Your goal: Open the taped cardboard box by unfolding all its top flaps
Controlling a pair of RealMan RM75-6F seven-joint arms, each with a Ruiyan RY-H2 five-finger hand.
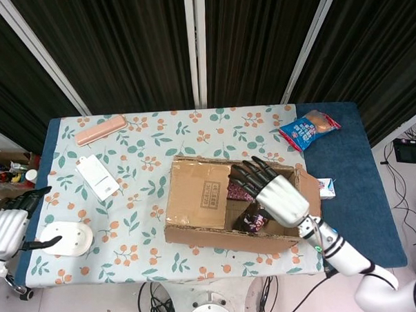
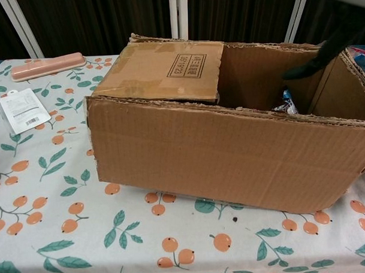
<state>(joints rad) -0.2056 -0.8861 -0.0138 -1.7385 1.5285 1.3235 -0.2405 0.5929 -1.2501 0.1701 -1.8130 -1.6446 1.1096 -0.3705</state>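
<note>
Judging progress: roughly half done. The brown corrugated cardboard box sits mid-table on the fruit-print tablecloth. Its right portion is open, showing snack packets inside; the printed left top flap lies folded flat over the opening and is left to unfold. The right end flap hangs down outside the box's edge. Torn, ragged edges along the rim; tape strip visible on the flap. The right hand hovers over the open part, fingers spread, holding nothing. The left hand hangs off the table's left edge beside a white round disc, fingers apart, empty.
</note>
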